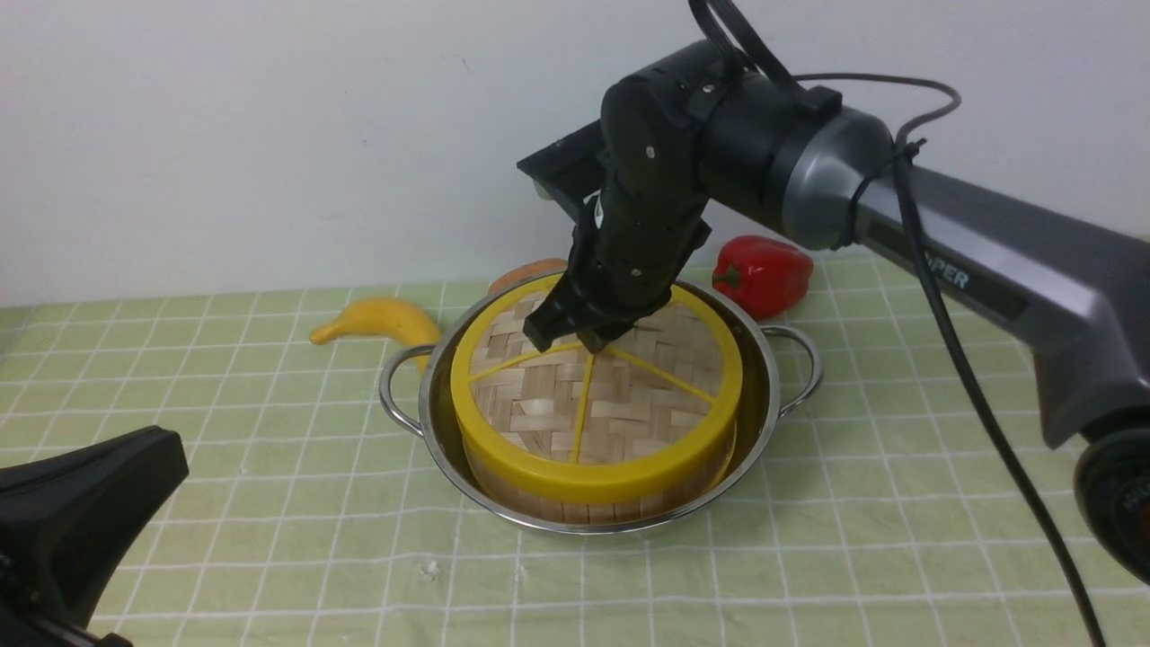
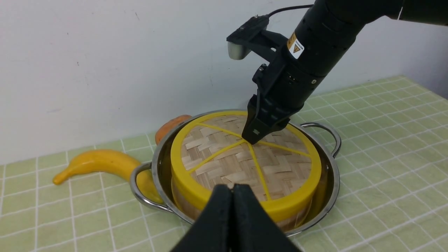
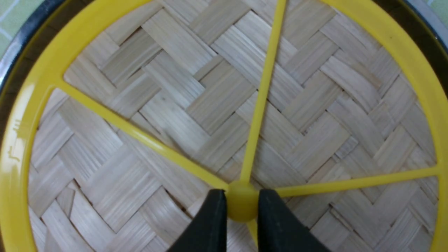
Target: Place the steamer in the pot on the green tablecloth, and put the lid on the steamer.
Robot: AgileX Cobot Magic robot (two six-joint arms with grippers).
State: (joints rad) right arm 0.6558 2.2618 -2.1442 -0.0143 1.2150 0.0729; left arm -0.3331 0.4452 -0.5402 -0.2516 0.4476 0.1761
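The shiny pot (image 1: 774, 395) stands on the green tablecloth (image 1: 853, 539). The bamboo steamer (image 1: 575, 510) sits inside it, with only its side wall showing. The woven lid (image 1: 557, 409) lies flat on top of the steamer and hides what is inside. My right gripper (image 1: 575, 340) reaches down onto the lid's middle and is shut on its yellow knob (image 3: 242, 206), with a finger on each side in the right wrist view (image 3: 242, 196). It also shows in the left wrist view (image 2: 253, 138). My left gripper (image 2: 232, 187) is shut and empty, high at the near left (image 1: 166, 449), apart from the pot.
A yellow banana (image 1: 377, 321) lies just left of the pot's left handle. A red pepper (image 1: 762, 272) sits behind the pot on the right. An orange vegetable (image 1: 526, 271) peeks out behind the pot. A white wall stands close behind.
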